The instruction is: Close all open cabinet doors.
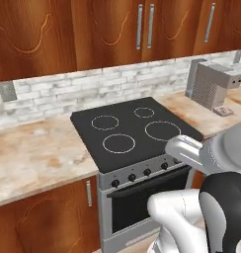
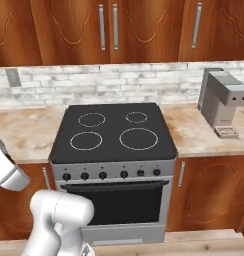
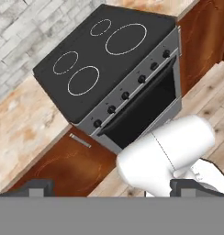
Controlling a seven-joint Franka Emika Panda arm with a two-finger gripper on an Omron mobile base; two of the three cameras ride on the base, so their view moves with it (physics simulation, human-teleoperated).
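Tool (image 3: 114,187) jaws stand wide apart with nothing between them, looking down over the stove front from above the floor.

The cabinet doors (image 2: 139,27) run in a row along the wall above the tiles, and more of them sit under the table, left (image 1: 43,217) and right (image 2: 209,192) of the stove (image 2: 114,132). Every panel in view looks flush with its neighbours (I cannot tell which one is ajar, if any here is). So the first risk is pressing on a door that is already shut, which would load the arm for nothing.

With the tool spread this wide, one finger could hook behind a slim silver handle (image 2: 101,27) and drag a door outward rather than push it home. A flat push on the panel face seems safer.

Reaching for the upper row means swinging over the stove. A low sweep could clip the knobs (image 2: 102,175) or scrape the table (image 2: 24,132). To the right, the grey coffee machine (image 2: 221,102) stands just below the upper doors and could be knocked sideways by the elbow.
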